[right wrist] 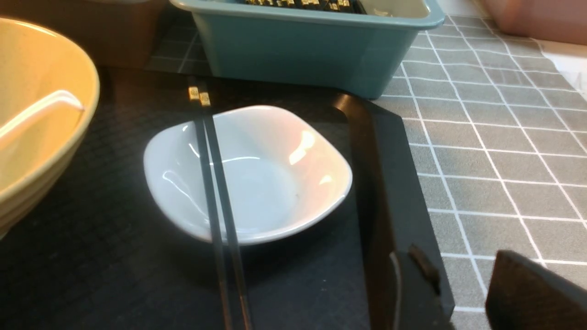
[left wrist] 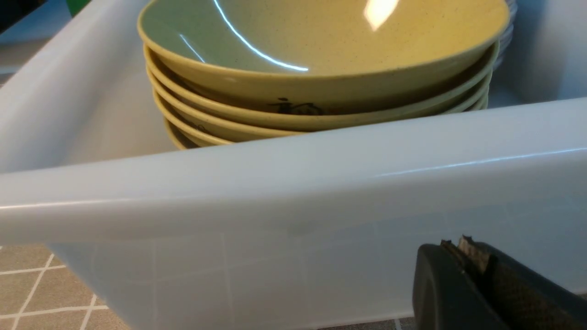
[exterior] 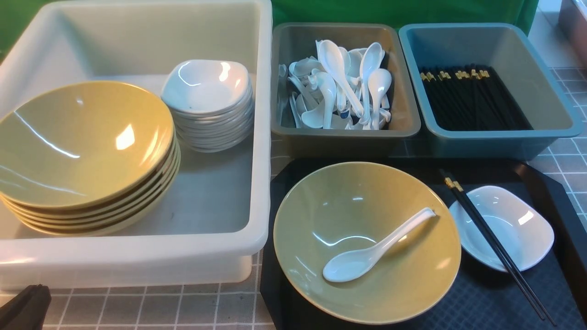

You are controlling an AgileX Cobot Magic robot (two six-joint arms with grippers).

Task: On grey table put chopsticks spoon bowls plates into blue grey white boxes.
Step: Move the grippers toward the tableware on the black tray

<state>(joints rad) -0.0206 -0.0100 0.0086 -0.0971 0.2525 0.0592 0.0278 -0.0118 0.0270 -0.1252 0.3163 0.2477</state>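
Thin black gold-banded chopsticks [right wrist: 215,183] lie loose across the small glossy white rounded-square plate [right wrist: 275,174] just ahead of the right tool [right wrist: 474,288], which is spread and empty, so a glancing pinch may roll them off

You are not getting any readable text, label, brand or number in these views. The nearest thing you are seeing is a small dark mark [left wrist: 296,107], perhaps a printed character, sitting low on the outer wall of the top glossy olive-yellow shallow bowl [left wrist: 321,91] stacked in the large white plastic box [left wrist: 293,183]. The nested bowls are hiding part of it, so it is staying illegible.
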